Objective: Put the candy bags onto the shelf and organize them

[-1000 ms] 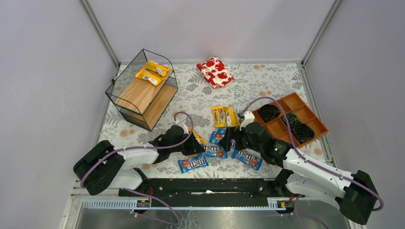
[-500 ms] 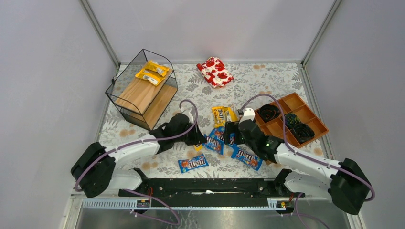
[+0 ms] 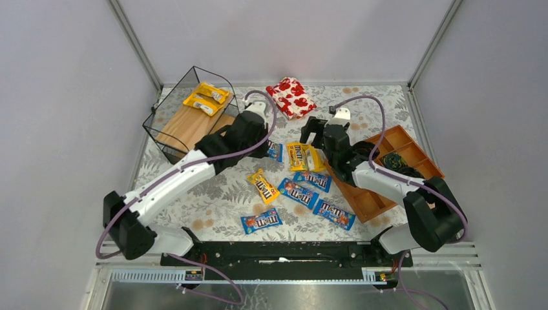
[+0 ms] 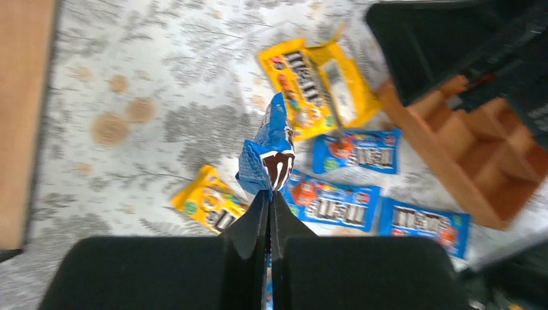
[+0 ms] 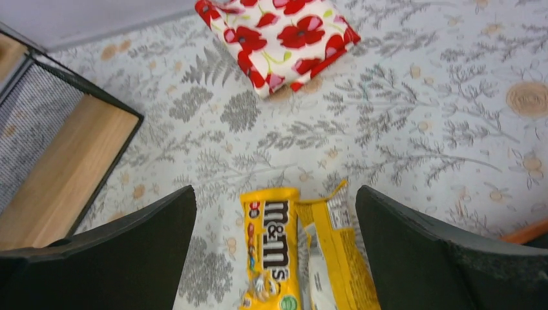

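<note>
My left gripper (image 3: 267, 148) is shut on the edge of a blue candy bag (image 4: 270, 150), which hangs in the air just right of the shelf (image 3: 192, 128). The shelf's top board holds two yellow bags (image 3: 207, 98). My right gripper (image 5: 274, 194) is open and empty above two yellow bags (image 5: 274, 248) lying side by side; these also show in the top view (image 3: 302, 157). On the table lie three yellow bags (image 3: 263, 186) and several blue ones (image 3: 298, 192), (image 3: 334, 214), (image 3: 262, 221).
A red-and-white floral pouch (image 3: 291, 97) lies at the back centre. An orange-brown compartment tray (image 3: 390, 139) with dark items stands at the right, partly under my right arm. The shelf's corner shows at the left of the right wrist view (image 5: 64, 161).
My left gripper has lifted a blue bag off the table and carried it back and left towards the shelf. My right gripper has moved away from the blue bags to over the yellow pair.
</note>
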